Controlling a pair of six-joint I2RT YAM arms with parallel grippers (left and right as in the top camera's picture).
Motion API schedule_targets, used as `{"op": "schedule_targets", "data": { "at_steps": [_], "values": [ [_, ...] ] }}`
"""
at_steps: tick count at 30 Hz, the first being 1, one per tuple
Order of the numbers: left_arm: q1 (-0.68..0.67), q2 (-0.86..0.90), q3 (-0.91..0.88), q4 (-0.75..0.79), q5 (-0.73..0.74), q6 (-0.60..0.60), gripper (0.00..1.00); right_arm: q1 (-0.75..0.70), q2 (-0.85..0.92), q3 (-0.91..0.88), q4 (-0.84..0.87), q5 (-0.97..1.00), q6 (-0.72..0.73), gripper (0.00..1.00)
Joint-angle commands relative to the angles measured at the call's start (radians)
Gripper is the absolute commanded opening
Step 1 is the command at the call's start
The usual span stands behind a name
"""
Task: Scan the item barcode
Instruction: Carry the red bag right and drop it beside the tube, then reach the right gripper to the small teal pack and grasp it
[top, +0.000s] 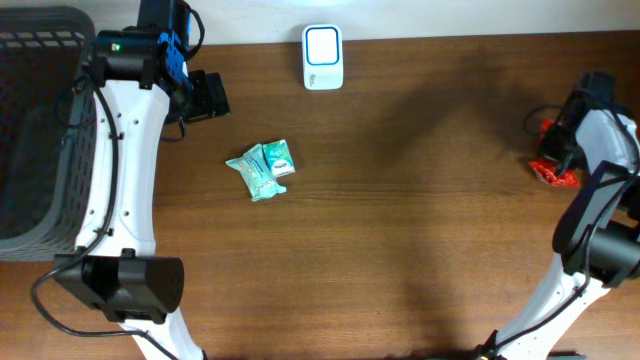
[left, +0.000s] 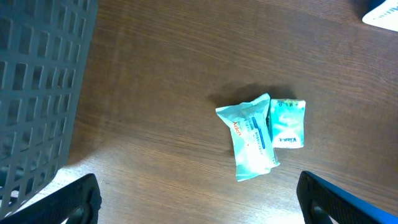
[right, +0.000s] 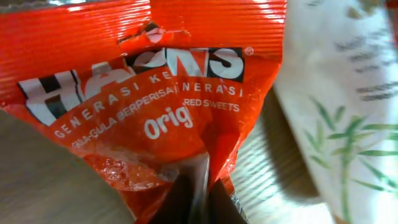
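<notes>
Crinkled red foil sweets packet (right: 155, 93), white lettering, edges cut off; right gripper (right: 198, 202) tips nearly together at it, grip unclear. Left gripper (left: 199, 202) gapes wide.

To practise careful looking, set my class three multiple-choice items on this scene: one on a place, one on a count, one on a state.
1. Where does the white device sit? A in the basket; B at the far edge of the table; C at its near edge.
2. How many teal packets lie mid-table? A one; B two; C four.
3. How do the left arm's fingers stand? A wide apart, holding nothing; B shut on a teal packet; C shut on the device.

Answers: 1 B, overhead it lies on the wood by the top edge. 2 B, the left wrist view shows two side by side. 3 A, they sit in that view's bottom corners, far apart.
</notes>
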Motion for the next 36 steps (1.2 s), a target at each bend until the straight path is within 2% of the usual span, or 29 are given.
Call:
{"op": "schedule_targets", "data": {
  "at_steps": [1, 2, 5, 10, 11, 12, 13, 15, 18, 19, 21, 24, 28, 33, 35, 36],
  "values": [
    [-0.004, 0.001, -0.003, -0.001, -0.007, -0.006, 0.99, -0.067, -0.011, -0.021, -0.005, 0.019, -0.037, 0.39],
    [-0.004, 0.001, -0.003, -0.001, -0.007, -0.006, 0.99, -0.082, -0.013, -0.002, -0.022, 0.029, -0.037, 0.49],
    [-0.004, 0.002, -0.003, -0.001, -0.007, -0.006, 0.99, -0.088, -0.029, 0.096, -0.097, 0.008, 0.001, 0.49],
    [-0.004, 0.001, -0.003, -0.001, -0.007, -0.006, 0.99, -0.007, -0.045, 0.301, -0.232, -0.310, 0.002, 0.58],
    [-0.004, 0.002, -0.003, -0.001, -0.007, -0.006, 0.99, 0.025, -0.045, 0.328, -0.254, -0.383, 0.001, 0.62],
    [-0.004, 0.002, -0.003, -0.001, -0.007, -0.006, 0.99, 0.047, -0.045, 0.338, -0.266, -0.454, 0.001, 0.70],
    [-0.004, 0.002, -0.003, -0.001, -0.007, -0.006, 0.99, 0.091, -0.045, 0.337, -0.284, -0.592, 0.001, 0.78],
    [-0.004, 0.001, -0.003, -0.001, -0.007, -0.006, 0.99, 0.167, -0.044, 0.332, -0.317, -0.705, 0.000, 0.81],
    [-0.004, 0.002, -0.003, -0.001, -0.007, -0.006, 0.99, 0.318, -0.041, 0.315, -0.344, -0.717, 0.000, 0.81],
    [-0.004, 0.001, -0.003, -0.001, -0.007, -0.006, 0.99, 0.396, -0.039, 0.294, -0.335, -0.716, 0.000, 0.84],
    [-0.004, 0.001, -0.003, -0.001, -0.007, -0.006, 0.99, 0.510, -0.032, 0.245, -0.272, -0.713, 0.001, 0.96],
    [-0.004, 0.001, -0.003, -0.001, -0.007, -0.006, 0.99, 0.682, -0.010, 0.150, -0.113, -0.713, 0.021, 0.96],
    [-0.004, 0.002, -0.003, -0.001, -0.007, -0.006, 0.99, 0.811, 0.013, 0.114, 0.068, -0.714, 0.190, 0.93],
    [-0.004, 0.002, -0.003, -0.001, -0.007, -0.006, 0.99, 0.912, 0.064, 0.114, 0.163, -0.706, 0.226, 0.92],
    [-0.004, 0.002, -0.003, -0.001, -0.007, -0.006, 0.99, 0.927, 0.085, 0.114, 0.219, -0.706, 0.341, 0.91],
    [-0.004, 0.002, -0.003, -0.001, -0.007, -0.006, 0.99, 0.930, 0.097, 0.114, 0.243, -0.706, 0.371, 0.87]
  ]
}}
